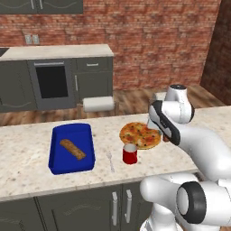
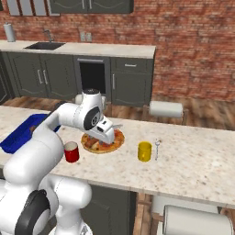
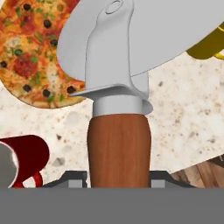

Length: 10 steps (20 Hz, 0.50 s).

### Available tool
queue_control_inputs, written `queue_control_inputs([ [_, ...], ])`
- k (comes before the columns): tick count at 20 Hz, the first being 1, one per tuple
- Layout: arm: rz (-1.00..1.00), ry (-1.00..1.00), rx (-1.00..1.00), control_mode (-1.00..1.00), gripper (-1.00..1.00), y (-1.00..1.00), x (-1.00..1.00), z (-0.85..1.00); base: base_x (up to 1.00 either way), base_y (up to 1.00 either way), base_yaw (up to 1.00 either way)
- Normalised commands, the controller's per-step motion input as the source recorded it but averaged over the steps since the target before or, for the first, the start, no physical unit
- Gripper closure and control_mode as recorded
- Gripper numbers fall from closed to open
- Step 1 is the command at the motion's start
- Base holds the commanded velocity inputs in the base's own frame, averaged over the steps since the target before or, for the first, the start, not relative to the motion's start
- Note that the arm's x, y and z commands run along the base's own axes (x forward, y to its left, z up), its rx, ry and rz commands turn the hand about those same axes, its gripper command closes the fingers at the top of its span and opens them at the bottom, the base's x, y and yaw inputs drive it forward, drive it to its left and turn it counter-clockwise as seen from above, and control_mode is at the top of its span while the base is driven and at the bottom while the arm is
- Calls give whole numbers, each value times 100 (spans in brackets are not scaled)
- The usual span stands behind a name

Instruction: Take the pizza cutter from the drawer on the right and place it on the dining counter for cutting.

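Dining counter (image 1: 27,158) below; hand view: jaws hold pizza cutter (image 3: 119,131) over pizza (image 3: 30,52).

pizza cutter (image 3: 118,87) | brown handle, grey wheel | above dining counter (image 3: 183,118)

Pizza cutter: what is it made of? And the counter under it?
The pizza cutter looks like it has a reddish-brown wooden handle, with faint grain, and a pale grey, matte metal-looking wheel and collar. The dining counter looks like polished stone, beige with dark speckles. Everything is rendered, so these are guesses.
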Motion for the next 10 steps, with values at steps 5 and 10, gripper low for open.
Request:
queue_control_inputs([
  [5,-9,0,0,-100,100,-13,1,-40,0,0,0],
  [10,-2,0,0,-100,100,-13,0,-25,0,0,0],
])
